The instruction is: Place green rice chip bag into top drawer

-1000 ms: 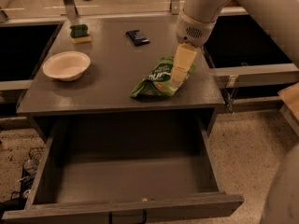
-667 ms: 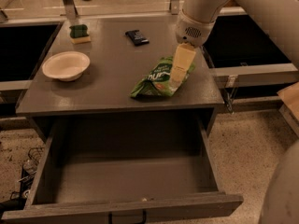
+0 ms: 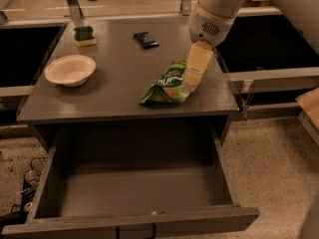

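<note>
The green rice chip bag lies on the grey table top, near its front right part. My gripper points down from the white arm and its pale fingers reach the right end of the bag. The top drawer is pulled out below the table front, and its grey interior holds nothing.
A white bowl sits at the table's left. A green-and-yellow sponge is at the back left and a small dark packet at the back middle. Black bins flank the table. Speckled floor lies to the right.
</note>
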Controlling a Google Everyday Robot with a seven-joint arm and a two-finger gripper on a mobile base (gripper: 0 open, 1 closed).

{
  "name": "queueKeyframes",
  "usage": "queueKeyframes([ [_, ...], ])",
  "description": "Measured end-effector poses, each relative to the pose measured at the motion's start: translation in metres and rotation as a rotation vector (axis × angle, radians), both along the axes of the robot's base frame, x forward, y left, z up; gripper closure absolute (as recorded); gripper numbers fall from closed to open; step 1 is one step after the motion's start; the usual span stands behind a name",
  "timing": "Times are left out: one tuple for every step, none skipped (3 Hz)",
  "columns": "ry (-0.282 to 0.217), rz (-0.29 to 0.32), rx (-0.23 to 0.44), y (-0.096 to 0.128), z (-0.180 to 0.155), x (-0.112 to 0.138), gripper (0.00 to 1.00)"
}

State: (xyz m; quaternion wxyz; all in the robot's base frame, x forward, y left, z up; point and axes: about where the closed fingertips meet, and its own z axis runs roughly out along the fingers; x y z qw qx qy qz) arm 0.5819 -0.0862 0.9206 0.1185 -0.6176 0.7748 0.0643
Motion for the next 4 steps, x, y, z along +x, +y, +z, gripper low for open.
queueKeyframes([
  [-0.024,0.042,0.013,0.006,0.006,-0.018,0.00],
  [-0.018,0.028,0.024,0.005,0.001,-0.011,0.00],
  [0.021,0.004,0.074,0.003,-0.020,0.009,0.00],
  [0.021,0.004,0.074,0.003,-0.020,0.009,0.00],
])
